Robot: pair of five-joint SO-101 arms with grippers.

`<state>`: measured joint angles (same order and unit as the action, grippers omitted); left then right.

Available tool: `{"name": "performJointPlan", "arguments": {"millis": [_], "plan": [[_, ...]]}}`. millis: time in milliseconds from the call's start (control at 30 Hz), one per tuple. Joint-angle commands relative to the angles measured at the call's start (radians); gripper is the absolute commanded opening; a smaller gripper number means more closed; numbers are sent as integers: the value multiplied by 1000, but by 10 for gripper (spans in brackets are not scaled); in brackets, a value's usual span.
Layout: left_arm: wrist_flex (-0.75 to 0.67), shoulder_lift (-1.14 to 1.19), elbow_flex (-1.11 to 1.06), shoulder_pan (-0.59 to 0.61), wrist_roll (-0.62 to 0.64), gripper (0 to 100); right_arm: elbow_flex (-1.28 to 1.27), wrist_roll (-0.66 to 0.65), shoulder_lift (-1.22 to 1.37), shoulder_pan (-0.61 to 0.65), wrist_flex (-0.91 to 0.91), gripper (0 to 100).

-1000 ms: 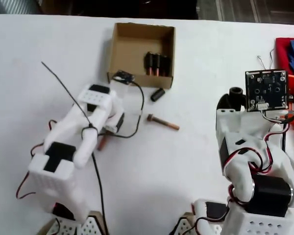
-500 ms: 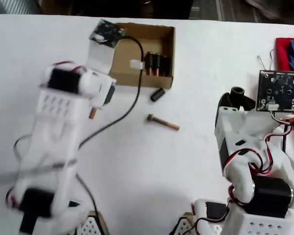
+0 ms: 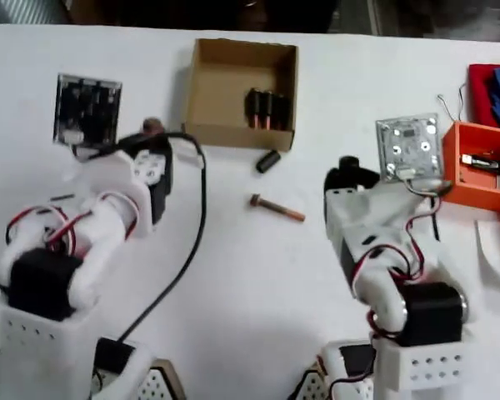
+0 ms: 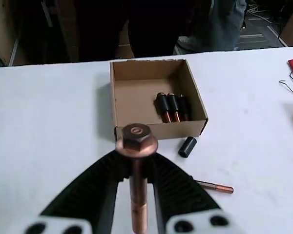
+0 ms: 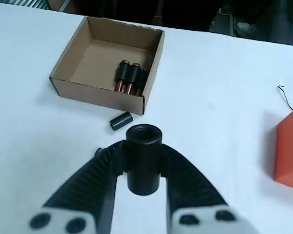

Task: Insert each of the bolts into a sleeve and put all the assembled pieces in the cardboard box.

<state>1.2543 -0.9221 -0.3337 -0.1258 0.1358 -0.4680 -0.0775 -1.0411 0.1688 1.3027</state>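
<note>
Left gripper (image 3: 152,137), at the upper left of the high view, pinches a copper-coloured metal bolt with a hexagonal flanged head (image 3: 152,125). The right gripper (image 3: 350,177), right of centre, is clamped on a black cylindrical sleeve (image 3: 347,165). Between them, mid-frame, lie 1 loose bolt (image 3: 277,207) and 1 loose sleeve (image 3: 268,161). Both are just below the open brown cardboard box (image 3: 233,133) at top centre, which holds 3 assembled pieces (image 3: 265,108).

From the left wrist view, we see the jaws pressed on the shank just under the head, with the rest of the shank running back between them. We judge the bolt stiff, smooth and dense for its size, so it could slide or pivot in a light pinch. A firm hold on the shank suits it.

From the right wrist view, the jaws squeeze the sleeve's round sides, and its open bore shows at the far end. We judge it rigid and light, but apt to roll or twist. Gripping across the middle keeps the bore free.
</note>
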Motion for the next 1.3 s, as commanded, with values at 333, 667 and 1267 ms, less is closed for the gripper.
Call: {"name": "performJointPlan", "arguments": {"millis": [333, 667, 1267], "plan": [[-419, -371, -340, 58, 198, 28, -153, 8, -8, 196, -242, 24], [-730, -408, -501, -155, 368, 28, -417, 9, -10, 259, -711, 24], [-723, 86, -42, -282, 364, 28, -569, -109, -114, 309, -974, 24]]}}
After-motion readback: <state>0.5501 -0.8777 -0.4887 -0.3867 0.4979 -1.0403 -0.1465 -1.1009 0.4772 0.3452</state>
